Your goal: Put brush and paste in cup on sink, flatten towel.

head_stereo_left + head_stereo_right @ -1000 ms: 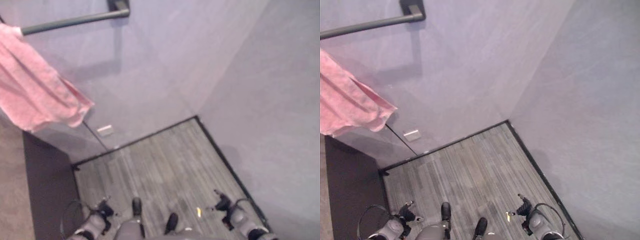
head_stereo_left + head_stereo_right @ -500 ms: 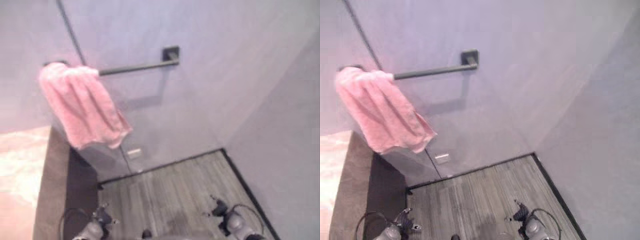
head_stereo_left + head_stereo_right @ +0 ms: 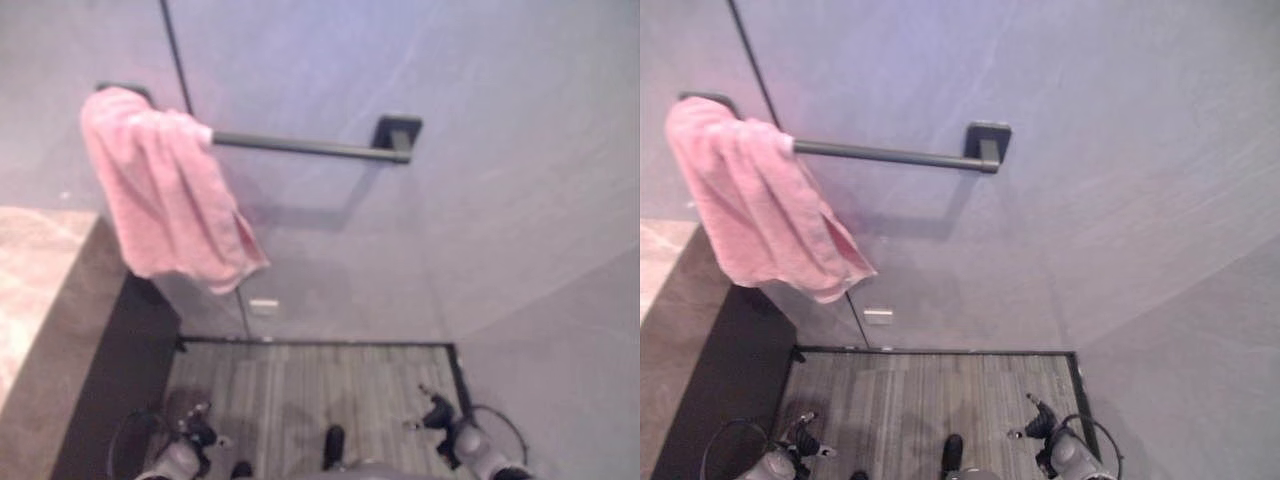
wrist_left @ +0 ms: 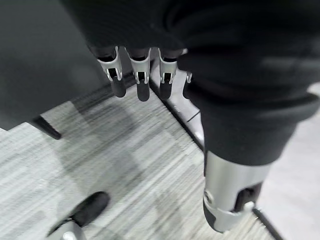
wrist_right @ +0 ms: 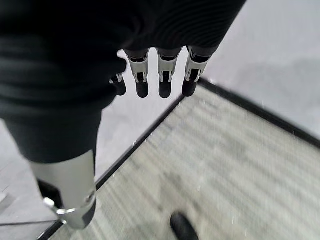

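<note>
Camera has swung, both hands move too: pink towel [image 3: 755, 205] hangs bunched at the rail's [image 3: 885, 156] end; left hand [image 4: 145, 75] and right hand [image 5: 160, 75] dangle, fingers relaxed, empty.

A towel [image 3: 755, 205] is draped, bunched, over the left end of a rail [image 3: 885, 156] that is fixed across the back wall [image 3: 1120, 150], the rail's bracket [image 3: 987, 140] being set at its right end. To the left, below the towel, a bench [image 3: 40, 300] is seen running toward the wall, with the floor [image 3: 930, 390] lying to its right and bounded at the back by that wall and on the right by a side wall [image 3: 1200, 400]. Over the floor, the left hand [image 3: 800, 440] is held low near the bench and the right hand [image 3: 1038, 425] low near the side wall, each with relaxed fingers [image 4: 142, 82] pointing downward and touching nothing.
</note>
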Controlling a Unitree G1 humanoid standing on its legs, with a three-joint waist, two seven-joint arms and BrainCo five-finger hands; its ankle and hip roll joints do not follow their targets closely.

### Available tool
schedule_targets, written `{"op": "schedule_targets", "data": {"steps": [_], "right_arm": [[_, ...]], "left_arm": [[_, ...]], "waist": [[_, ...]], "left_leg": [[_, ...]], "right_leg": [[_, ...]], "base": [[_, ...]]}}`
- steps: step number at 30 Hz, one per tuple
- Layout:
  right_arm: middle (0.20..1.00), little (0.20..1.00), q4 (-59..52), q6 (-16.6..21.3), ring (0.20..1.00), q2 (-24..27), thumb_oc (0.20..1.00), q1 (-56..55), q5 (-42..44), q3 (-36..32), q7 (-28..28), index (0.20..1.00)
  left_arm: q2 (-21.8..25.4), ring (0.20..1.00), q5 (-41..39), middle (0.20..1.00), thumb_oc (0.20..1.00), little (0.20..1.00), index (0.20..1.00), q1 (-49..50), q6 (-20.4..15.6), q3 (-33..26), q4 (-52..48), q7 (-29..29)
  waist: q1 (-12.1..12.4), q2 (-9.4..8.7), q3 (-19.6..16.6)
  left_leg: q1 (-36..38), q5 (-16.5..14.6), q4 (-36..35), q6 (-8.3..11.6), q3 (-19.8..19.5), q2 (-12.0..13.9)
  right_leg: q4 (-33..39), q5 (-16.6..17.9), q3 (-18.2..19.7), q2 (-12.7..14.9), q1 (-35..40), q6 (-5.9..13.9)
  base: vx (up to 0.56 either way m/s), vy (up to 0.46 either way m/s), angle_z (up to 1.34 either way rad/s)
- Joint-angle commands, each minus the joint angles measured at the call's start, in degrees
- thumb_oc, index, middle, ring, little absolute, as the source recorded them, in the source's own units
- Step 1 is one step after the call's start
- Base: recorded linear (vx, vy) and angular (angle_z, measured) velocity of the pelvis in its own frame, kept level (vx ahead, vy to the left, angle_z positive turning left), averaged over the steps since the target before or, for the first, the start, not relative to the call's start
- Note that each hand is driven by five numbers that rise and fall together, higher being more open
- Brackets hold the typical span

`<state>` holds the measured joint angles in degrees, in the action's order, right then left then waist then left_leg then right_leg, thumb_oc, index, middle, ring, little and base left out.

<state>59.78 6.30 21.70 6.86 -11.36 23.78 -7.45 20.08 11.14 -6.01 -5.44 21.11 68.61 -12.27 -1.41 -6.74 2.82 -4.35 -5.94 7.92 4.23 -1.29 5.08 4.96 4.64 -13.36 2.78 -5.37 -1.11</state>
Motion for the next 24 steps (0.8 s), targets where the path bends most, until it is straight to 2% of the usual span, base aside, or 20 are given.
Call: {"op": "schedule_targets", "data": {"steps": [1,5,12,18,20,21,22,23,24], "right_arm": [[1.0,1.0,0.4,0.8,1.0,2.3,1.0,1.7,-1.1,0.3,-1.1,1.0],[1.0,1.0,-0.1,0.8,1.0,1.8,1.0,2.0,-2.0,0.3,-1.3,1.0],[1.0,1.0,-0.8,1.0,1.0,-0.2,1.0,0.6,-1.7,0.0,-1.1,1.0],[1.0,1.0,-3.4,1.5,1.0,-0.4,1.0,-1.0,-1.4,-0.3,-0.5,1.0],[1.0,1.0,-8.2,2.4,1.0,1.1,1.0,-2.7,0.4,-1.9,0.3,1.0],[1.0,1.0,-8.3,2.4,1.0,1.1,1.0,-2.8,0.4,-1.9,0.3,1.0],[1.0,1.0,-9.9,2.3,1.0,2.5,1.0,-3.7,0.7,-3.0,0.9,1.0],[1.0,1.0,-9.9,2.1,1.0,3.2,1.0,-3.6,0.6,-3.4,1.4,1.0],[1.0,1.0,-10.9,2.1,1.0,5.2,1.0,-3.8,-0.1,-3.7,3.1,1.0]], "left_arm": [[0.7,1.0,-0.7,1.0,1.0,1.0,1.0,-2.3,-0.7,-2.2,0.8,-1.8],[0.8,1.0,0.0,1.0,1.0,1.0,1.0,-0.2,-0.6,-2.8,1.7,-1.4],[0.6,1.0,0.5,1.0,1.0,1.0,1.0,1.8,-0.8,-4.0,4.0,-1.4],[1.2,1.0,0.7,1.0,1.0,1.0,1.0,3.4,-1.4,-4.6,1.7,-1.6],[3.5,1.0,-0.5,1.0,1.0,1.0,1.0,7.2,-3.1,-4.2,-8.6,0.8],[3.6,1.0,-0.5,1.0,1.0,1.0,1.0,7.4,-3.1,-4.2,-8.8,0.9],[7.8,1.0,-3.2,1.0,1.0,1.0,1.0,12.2,-4.1,-3.6,-22.9,5.8],[10.4,1.0,-4.5,1.0,1.0,1.0,1.0,14.2,-4.8,-3.0,-28.5,8.2],[18.5,1.0,-8.6,1.0,1.0,1.0,1.0,18.7,-6.0,-2.3,-43.3,14.5]], "waist": [[-1.1,2.95,0.7],[-0.6,3.6,-0.6],[-0.6,4.6,-1.6],[-0.5,5.05,-1.5],[-0.5,5.59,-1.2],[-0.5,5.58,-1.2],[-0.3,6.18,-1.1],[-0.2,6.55,-1.1],[-0.1,7.36,-1.1]], "left_leg": [[-1.8,6.6,-9.6,-3.32,2.2,-2.7],[0.6,6.8,-12.9,-3.72,2.2,-3.0],[2.5,4.9,-12.9,-4.29,3.9,-3.7],[4.0,3.8,-12.9,-4.86,4.8,-4.1],[4.2,3.6,-12.9,-5.17,4.7,-4.5],[4.3,3.5,-12.9,-5.17,4.7,-4.5],[4.3,3.5,-12.9,-5.4,4.7,-4.7],[4.3,3.5,-12.9,-5.49,4.6,-4.7],[4.5,3.3,-12.9,-5.64,4.6,-4.9]], "right_leg": [[-6.8,-7.6,-0.8,0.7,1.1,5.57],[-7.7,-8.4,-0.2,0.5,1.4,5.58],[-4.9,-7.2,0.9,1.6,3.5,6.7],[-4.3,-6.6,1.8,2.3,4.6,7.54],[-4.6,-6.4,1.5,2.8,4.7,8.12],[-4.6,-6.4,1.5,2.8,4.7,8.13],[-4.5,-6.0,1.2,3.1,4.8,8.49],[-4.4,-5.9,1.1,3.3,4.9,8.64],[-4.1,-5.4,1.1,3.5,5.0,9.04]], "base": [[0.08,0.048,0.3],[0.14,0.062,-0.16],[0.08,0.109,-0.15],[0.05,0.095,-0.15],[0.03,0.097,-0.01],[0.02,0.105,0.01],[0.02,0.1,0.01],[0.03,0.173,0.01],[0.02,0.104,0.01]]}}
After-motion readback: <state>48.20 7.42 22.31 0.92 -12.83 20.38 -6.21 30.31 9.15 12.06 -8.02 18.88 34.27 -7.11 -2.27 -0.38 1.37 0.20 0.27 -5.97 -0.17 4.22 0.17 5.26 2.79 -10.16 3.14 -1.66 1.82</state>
